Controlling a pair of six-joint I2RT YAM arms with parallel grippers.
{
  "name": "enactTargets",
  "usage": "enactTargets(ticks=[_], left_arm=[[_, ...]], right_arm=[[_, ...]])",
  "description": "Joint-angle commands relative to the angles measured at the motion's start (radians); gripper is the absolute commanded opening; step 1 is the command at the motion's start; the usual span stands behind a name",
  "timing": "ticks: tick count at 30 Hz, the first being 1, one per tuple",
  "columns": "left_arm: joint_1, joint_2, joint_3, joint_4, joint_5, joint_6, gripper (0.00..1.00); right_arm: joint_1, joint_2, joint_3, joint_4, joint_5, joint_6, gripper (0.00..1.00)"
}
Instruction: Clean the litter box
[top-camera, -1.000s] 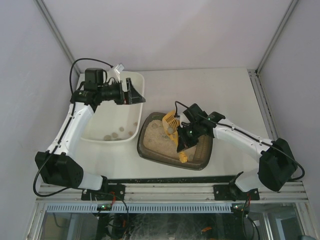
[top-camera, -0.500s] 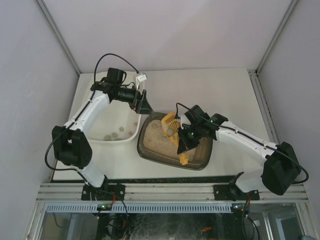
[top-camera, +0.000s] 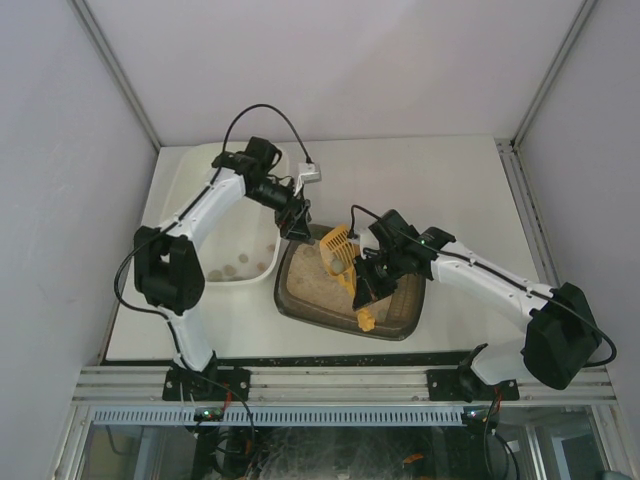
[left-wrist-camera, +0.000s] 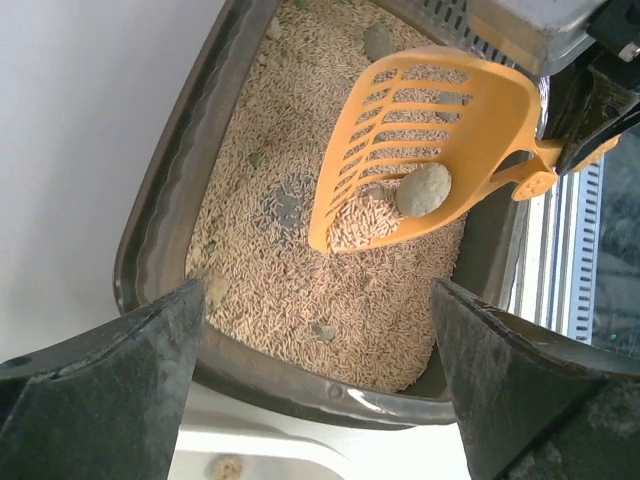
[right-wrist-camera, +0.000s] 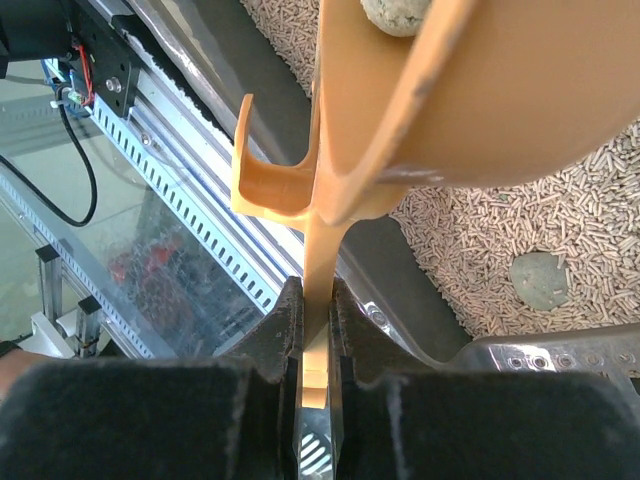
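One grey clump (left-wrist-camera: 424, 190) rides in the orange scoop (left-wrist-camera: 420, 140), whose handle the right tool (right-wrist-camera: 315, 330) pinches tight. The litter box (left-wrist-camera: 160, 230) lies just below both tools. The left tool (left-wrist-camera: 320, 350) gapes wide and empty over its rim. Several clumps lie in the white tub (top-camera: 250, 235) beside the left tool, and at least two are not yet scooped. Roughly midway, by my judgement.

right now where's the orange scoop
Top view, centre: the orange scoop is over the litter box, right of the white tub, its handle clamped in the right gripper.
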Motion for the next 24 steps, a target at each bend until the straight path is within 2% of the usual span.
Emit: enactTargets(ticks=[1, 10, 14, 24], left_arm=[[-0.038, 0.054, 0.097, -0.102, 0.059, 0.153, 0.94], [-0.102, 0.139, 0.176, -0.106, 0.07, 0.178, 0.92], [-0.119, 0.182, 0.232, -0.097, 0.103, 0.149, 0.87], [-0.133, 0.232, 0.285, -0.086, 0.168, 0.085, 0.59]], right_arm=[[0.006, -0.002, 0.019, 0.027, -0.023, -0.027, 0.0], [0.006, -0.01, 0.031, 0.017, -0.011, -0.02, 0.0], [0.009, -0.005, 0.032, 0.017, -0.013, -0.016, 0.0], [0.013, 0.0, 0.031, 0.018, -0.003, -0.017, 0.0]])
